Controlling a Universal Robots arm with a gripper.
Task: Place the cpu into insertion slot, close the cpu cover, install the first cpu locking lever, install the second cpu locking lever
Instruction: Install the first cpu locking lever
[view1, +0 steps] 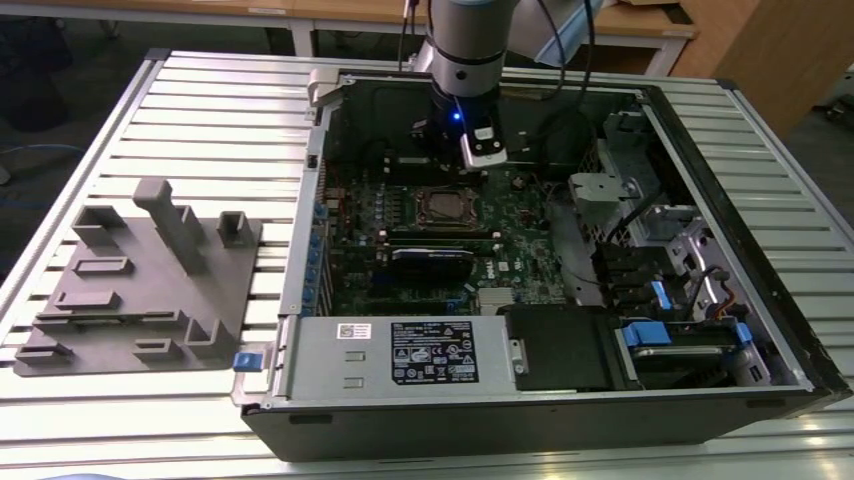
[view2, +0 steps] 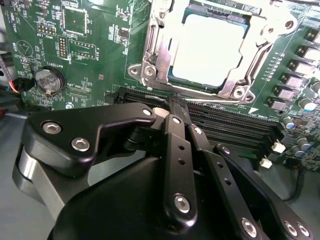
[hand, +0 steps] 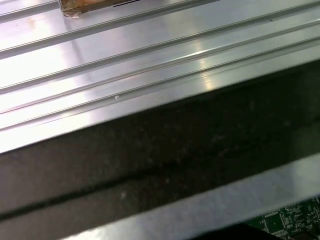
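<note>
From my station I took the green motherboard as my landmark; it lay inside the open computer case, which rested on the ribbed aluminium table. The gripper hung over the board's far part, beyond the insertion slot as the exterior view had it. In the second wrist view its black fingers were pressed together with no gap at the tips and nothing between them. Those tips hovered just above the long black memory slots that ran beside the socket.

The cpu sat in the socket in the middle of the board, its pale metal top showing through the square window of the cpu cover. The cover lay flat around the chip. I could not tell whether the locking levers were latched.

On the board, away from the socket, a round coin battery sat in its holder. In the exterior view a grey fixture block lay on the table, well apart from the board, to that view's left of the case. The first wrist view caught the table's grooves and the dark edge of the case, with a sliver of the green board at one corner.
</note>
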